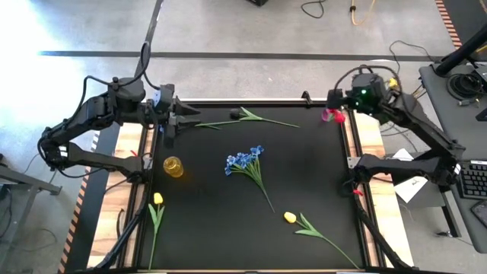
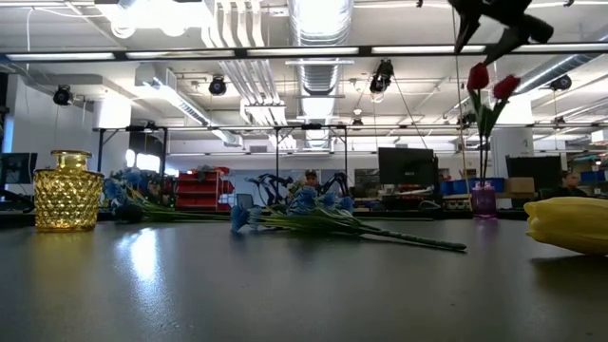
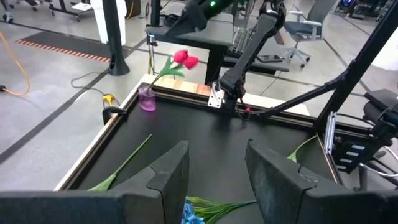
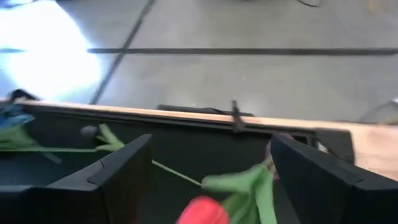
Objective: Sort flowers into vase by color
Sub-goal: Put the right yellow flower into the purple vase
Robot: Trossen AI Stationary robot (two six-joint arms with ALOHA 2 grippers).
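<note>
At the upper left of the overhead frame my left gripper [image 1: 169, 131] is hovering over the black mat's [image 1: 304, 175] far left corner, its fingers [image 3: 165, 180] parted with nothing between them. Just below it in that frame a yellow glass vase [image 1: 173, 167] is standing upright on the mat, and at the lower left a yellow tulip [image 1: 157, 200] is lying flat with its stem trailing toward the bottom edge. Moving toward the center, a green stem with leaves [image 1: 247, 118] is lying across the top of the mat, and under it the bunch of blue flowers [image 1: 243, 160] is lying on its side, blossoms to the left and stem slanting down to the right. Lower and further right, a second yellow tulip [image 1: 290, 218] is resting on the mat with its leafy stem pointing to the bottom right. At the upper right my right gripper [image 1: 340, 103] is hanging above the small purple vase [image 3: 147, 99] at the mat's far right corner, its fingers [image 4: 124, 168] spread wide and released around empty air, and the red tulips [image 2: 492, 84] are standing upright in that vase just beneath my fingertips.
</note>
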